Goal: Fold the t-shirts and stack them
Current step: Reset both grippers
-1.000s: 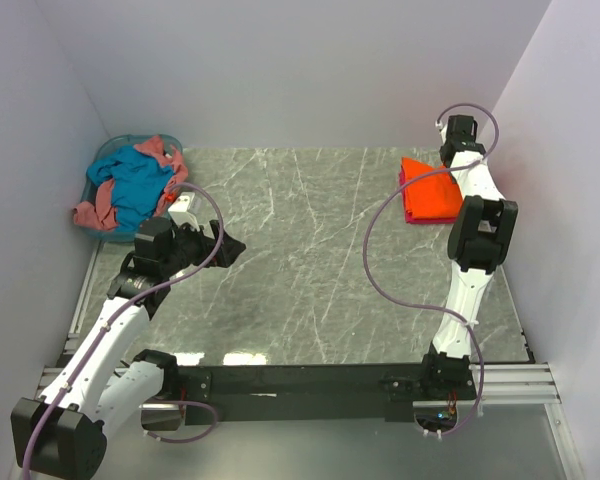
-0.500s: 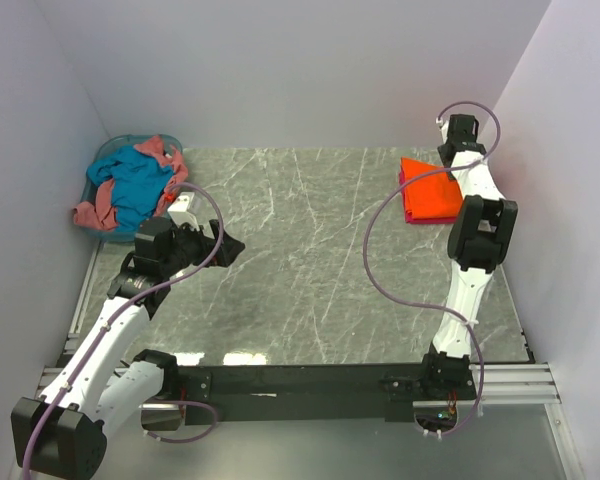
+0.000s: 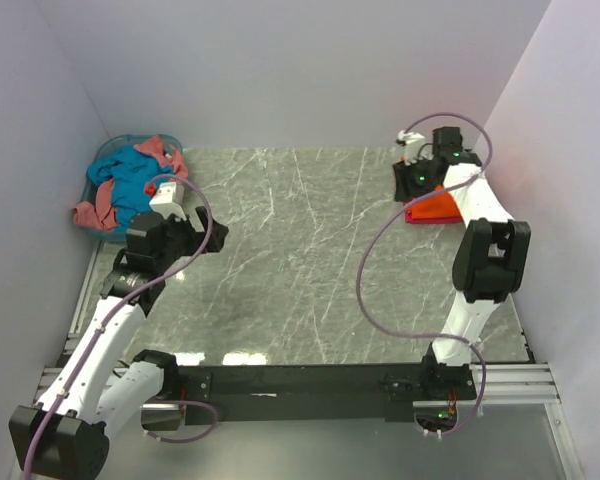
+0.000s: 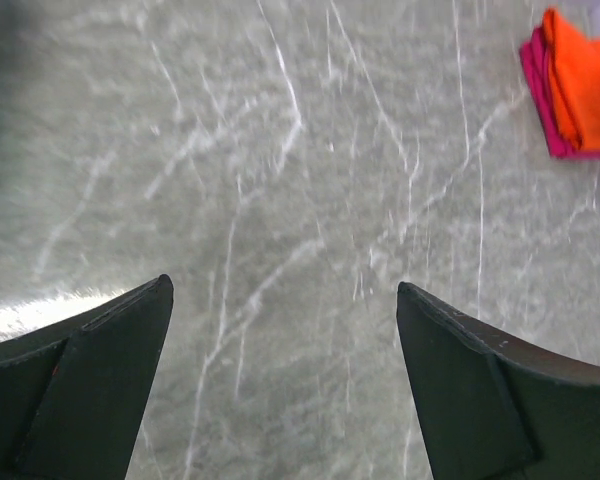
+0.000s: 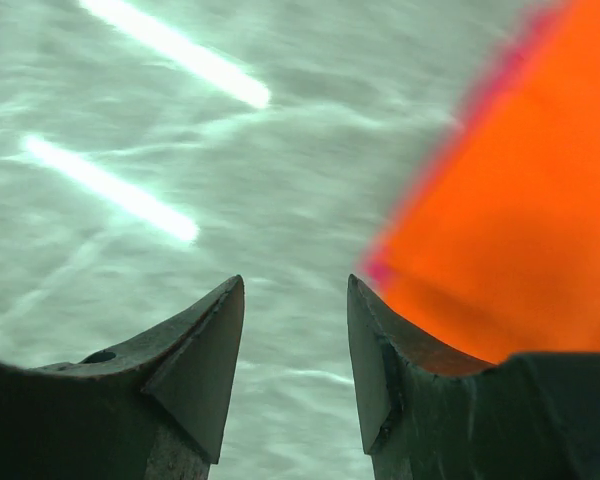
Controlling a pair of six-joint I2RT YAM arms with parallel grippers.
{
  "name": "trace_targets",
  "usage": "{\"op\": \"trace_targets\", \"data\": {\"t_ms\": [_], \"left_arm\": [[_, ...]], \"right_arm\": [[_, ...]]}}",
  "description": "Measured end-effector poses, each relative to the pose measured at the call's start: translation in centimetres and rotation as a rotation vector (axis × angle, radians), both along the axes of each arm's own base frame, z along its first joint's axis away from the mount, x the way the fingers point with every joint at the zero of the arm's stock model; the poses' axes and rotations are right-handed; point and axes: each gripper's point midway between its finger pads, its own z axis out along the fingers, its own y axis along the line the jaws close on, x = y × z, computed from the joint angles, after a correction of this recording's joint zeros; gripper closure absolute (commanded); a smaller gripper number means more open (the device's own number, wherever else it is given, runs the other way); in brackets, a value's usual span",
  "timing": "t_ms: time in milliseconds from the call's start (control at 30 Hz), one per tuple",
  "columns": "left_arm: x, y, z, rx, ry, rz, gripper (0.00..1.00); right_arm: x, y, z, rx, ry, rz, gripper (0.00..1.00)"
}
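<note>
So far, by my reckoning, about half the job is done: the orange shirt [image 4: 585, 80] lies folded on top of the magenta shirt [image 4: 538, 90], whose edge peeks out beneath it. This small stack is well apart from the basket [image 3: 110, 148], across the table [image 3: 300, 260] from it. Inside the basket, the teal shirt [image 3: 135, 185] sits crumpled on top and the salmon shirt [image 3: 95, 210] spills over the rim beside and beneath it, and neither is folded. Both have yet to be lifted out, spread flat, folded and added to the stack. My left gripper [image 4: 282, 285] hangs just beside the basket over bare table, its jaws spread wide with nothing between them. My right gripper [image 5: 294, 285] is far from the basket, raised above the table at the left edge of the orange shirt. Its jaws are partly parted with only table showing in the gap, so it grips nothing. I judge the stack needs no more from it, and the basket is where the remaining work lies.
</note>
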Motion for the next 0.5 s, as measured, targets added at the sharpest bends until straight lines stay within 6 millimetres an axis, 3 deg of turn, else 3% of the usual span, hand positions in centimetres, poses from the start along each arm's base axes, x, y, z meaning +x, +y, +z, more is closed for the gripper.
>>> {"op": "trace_targets", "data": {"t_ms": [133, 233, 333, 500], "left_arm": [[0.5, 0.9, 1.8, 0.025, -0.055, 0.038, 0.01], [0.6, 1.5, 2.0, 0.050, -0.067, 0.060, 0.01], [0.4, 2.0, 1.8, 0.068, -0.056, 0.076, 0.01], [-0.4, 2.6, 3.4, 0.063, -0.097, 0.101, 0.00]], "right_arm": [[-3.2, 6.3, 2.6, 0.052, -0.046, 0.103, 0.46], [-5.2, 9.2, 4.9, 0.092, -0.103, 0.138, 0.44], [-6.6, 9.2, 7.6, 0.119, -0.182, 0.103, 0.42], [-9.3, 6.9, 11.1, 0.117, -0.329, 0.004, 0.38]]}}
